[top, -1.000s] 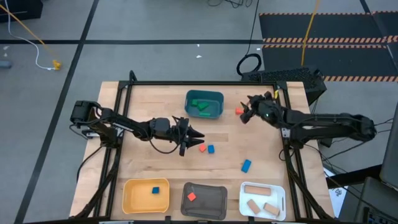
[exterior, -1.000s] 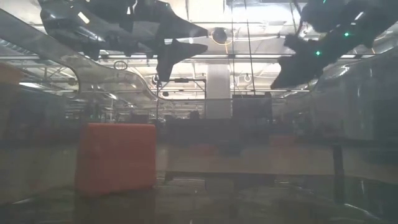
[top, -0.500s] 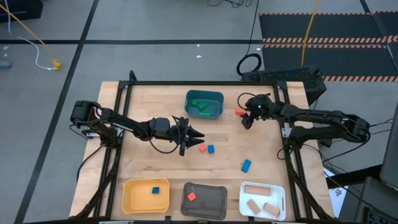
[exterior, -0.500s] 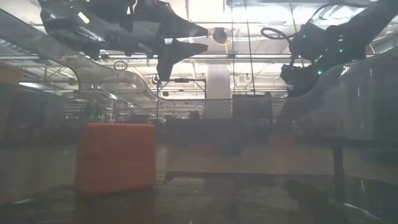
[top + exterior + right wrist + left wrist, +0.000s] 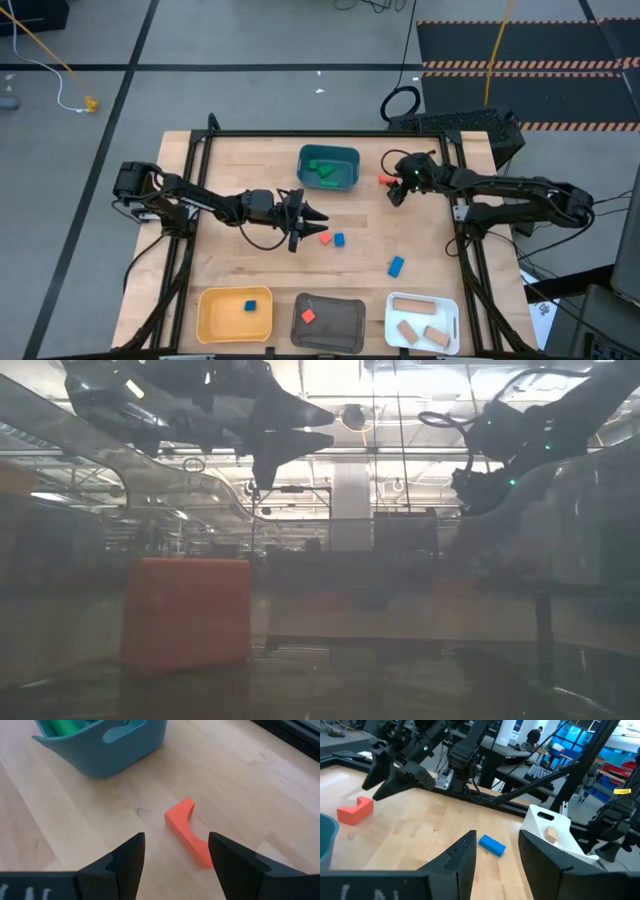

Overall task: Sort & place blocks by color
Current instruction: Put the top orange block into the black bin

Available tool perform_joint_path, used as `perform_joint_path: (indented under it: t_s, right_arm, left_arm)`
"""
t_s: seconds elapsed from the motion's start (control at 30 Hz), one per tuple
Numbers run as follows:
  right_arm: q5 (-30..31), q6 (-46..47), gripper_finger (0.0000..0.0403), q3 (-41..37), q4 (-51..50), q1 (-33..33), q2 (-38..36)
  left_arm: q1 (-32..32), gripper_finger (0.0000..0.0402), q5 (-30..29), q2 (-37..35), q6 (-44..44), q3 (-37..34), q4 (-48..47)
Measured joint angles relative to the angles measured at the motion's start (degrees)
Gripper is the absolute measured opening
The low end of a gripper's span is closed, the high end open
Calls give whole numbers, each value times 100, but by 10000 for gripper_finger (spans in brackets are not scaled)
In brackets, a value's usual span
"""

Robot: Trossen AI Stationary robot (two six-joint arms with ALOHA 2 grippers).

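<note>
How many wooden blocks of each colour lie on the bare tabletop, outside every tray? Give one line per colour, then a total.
Red wooden blocks: 2, an arched one at the far side and a small one mid-table.
Blue wooden blocks: 2, a small one mid-table and a longer one nearer the trays.
Total: 4

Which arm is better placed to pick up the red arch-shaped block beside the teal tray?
Right. The right gripper hangs open just above the red arch block, while the left gripper waits mid-table near other blocks.
</note>
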Motion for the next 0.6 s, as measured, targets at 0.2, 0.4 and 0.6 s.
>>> perform_joint_path:
  t_s: [0.2, 0.4, 0.6]
  right_arm:
    - [121, 580, 212, -208, 768, -1, 0]
    - [121, 769, 212, -353, 1098, 0, -2]
    - [144, 110, 212, -471, 1089, -1, -2]
  left_arm:
    - [0, 147, 0, 0, 60, 0, -65]
    - [0, 147, 1, 0, 89, -2, -178]
    - [0, 147, 0, 0, 92, -2, -217]
